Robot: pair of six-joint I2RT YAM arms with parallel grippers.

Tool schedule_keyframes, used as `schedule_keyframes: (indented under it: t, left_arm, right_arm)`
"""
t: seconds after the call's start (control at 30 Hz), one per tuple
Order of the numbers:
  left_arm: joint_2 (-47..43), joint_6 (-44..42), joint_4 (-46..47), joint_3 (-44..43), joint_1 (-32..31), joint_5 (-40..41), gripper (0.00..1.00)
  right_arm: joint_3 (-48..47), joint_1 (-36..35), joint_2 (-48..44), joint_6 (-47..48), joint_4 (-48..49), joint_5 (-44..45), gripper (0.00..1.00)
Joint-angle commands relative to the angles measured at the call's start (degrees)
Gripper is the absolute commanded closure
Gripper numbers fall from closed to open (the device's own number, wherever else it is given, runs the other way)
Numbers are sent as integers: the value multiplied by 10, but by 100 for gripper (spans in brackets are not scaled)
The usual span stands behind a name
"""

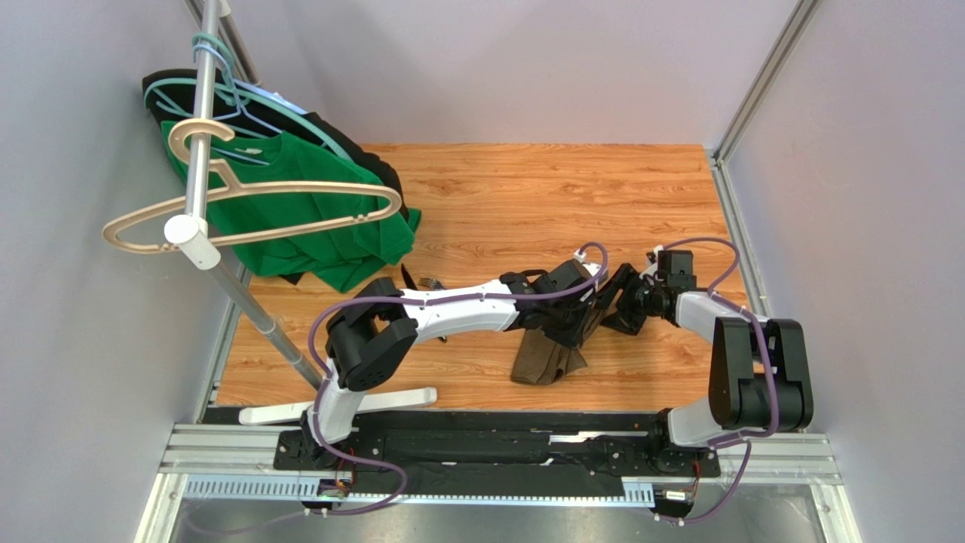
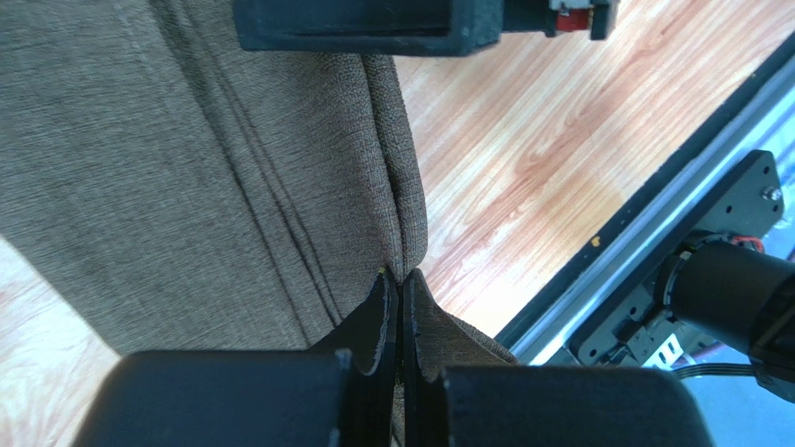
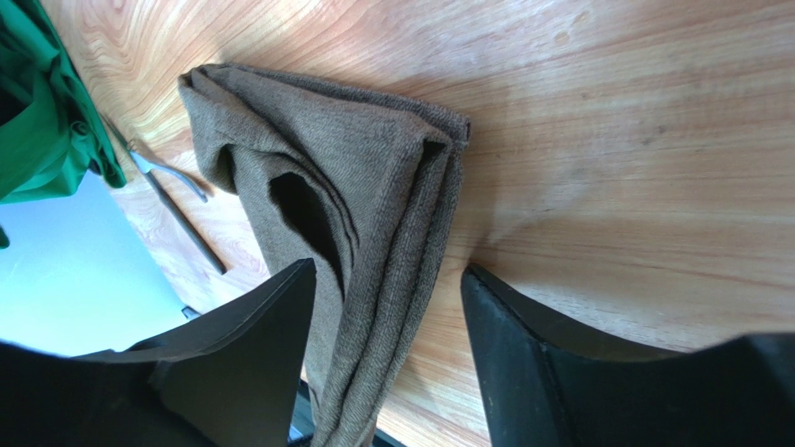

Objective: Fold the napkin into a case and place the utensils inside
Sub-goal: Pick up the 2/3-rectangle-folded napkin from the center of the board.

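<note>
The wooden desk [image 1: 544,181] is carrying everything on its smooth, grained boards. The green shirt [image 1: 329,226] is hanging limp over the far-left corner. The napkin [image 1: 546,360], a coarse-woven olive-brown cloth folded into a narrow layered strip, is lying mid-desk toward the near edge. The left gripper [image 2: 399,289] is pinching its folded edge, probably to hold the layers together. The right gripper [image 3: 387,270] is straddling the strip with fingers spread, seemingly readying a grasp. The utensils [image 3: 168,200], slim and metallic, are lying beside the shirt.
</note>
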State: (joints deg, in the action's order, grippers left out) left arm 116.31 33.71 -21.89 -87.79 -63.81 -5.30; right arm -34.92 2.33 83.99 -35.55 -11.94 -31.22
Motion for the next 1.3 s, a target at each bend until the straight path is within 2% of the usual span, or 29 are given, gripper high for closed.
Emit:
schedule_keyframes:
  t: [0.0,0.27,0.37,0.53,0.57,0.63,0.67,0.87,1.07,1.2,1.27]
  left_arm:
    - [-21,13,56,9,-2,-37,100]
    - [-21,20,90,20,-2,-51,100]
    - [-22,21,107,26,-1,-53,100]
    - [-25,37,163,61,2,-76,100]
    - [-24,42,185,69,4,-86,100]
    - [-22,57,210,92,6,-96,100]
    - [-22,60,241,101,7,-109,100]
    - [-23,79,313,138,15,-153,100]
    - [-41,51,316,162,16,-148,100]
    - [-34,12,306,162,16,-132,99]
    - [-35,-2,298,157,14,-112,94]
  right_arm:
    - [-21,-12,17,13,-11,49,37]
    - [-41,-58,43,14,-10,84,39]
    - [-64,-67,48,26,-35,118,46]
    - [-109,-85,50,68,-104,204,73]
    - [-128,-88,50,76,-117,221,84]
    - [-145,-97,50,89,-151,266,93]
    - [-160,-100,50,98,-162,279,100]
    - [-186,-126,49,108,-209,366,100]
    - [-233,-157,63,117,-273,458,100]
    - [-267,-169,84,88,-318,426,100]
    - [-294,-173,105,60,-350,406,100]
